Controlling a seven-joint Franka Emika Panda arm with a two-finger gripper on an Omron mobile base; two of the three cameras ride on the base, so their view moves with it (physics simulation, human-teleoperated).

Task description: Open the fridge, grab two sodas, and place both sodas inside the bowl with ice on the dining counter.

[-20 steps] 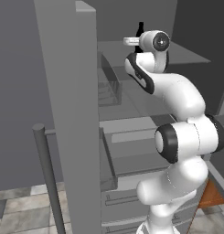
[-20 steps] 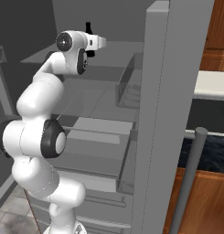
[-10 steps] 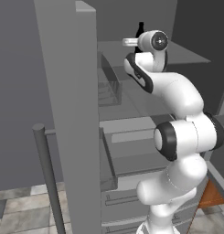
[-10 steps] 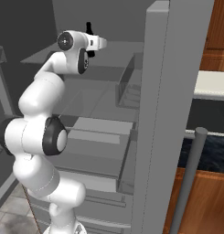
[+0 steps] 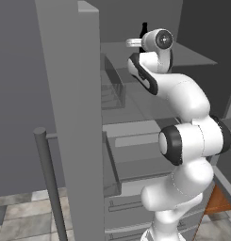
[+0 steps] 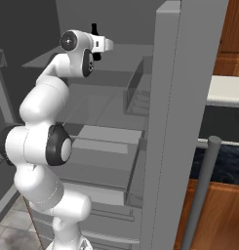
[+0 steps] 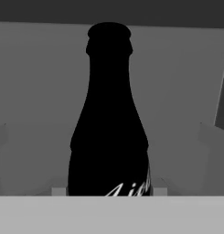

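The fridge (image 5: pixel 70 117) stands open, its grey door (image 6: pixel 184 97) edge-on in the foreground. My arm reaches onto an upper shelf. A slim black soda bottle (image 7: pixel 109 128) with a narrow neck and white lettering stands upright, centred close in the hand view. My gripper (image 7: pixel 109 192) is shut on its lower body, a fingertip (image 7: pixel 59 191) pressed against each side. In the base views the bottle's black neck (image 5: pixel 144 28) (image 6: pixel 94 29) pokes up just behind my hand. The bowl is out of view.
A clear door bin (image 5: pixel 112 89) (image 6: pixel 138 90) hangs on the inside of the open door. Glass shelves and drawers (image 5: pixel 136 160) lie below my arm. The door's bar handle (image 6: pixel 201 195) stands near the dining counter's dark marbled top (image 6: pixel 221 163).
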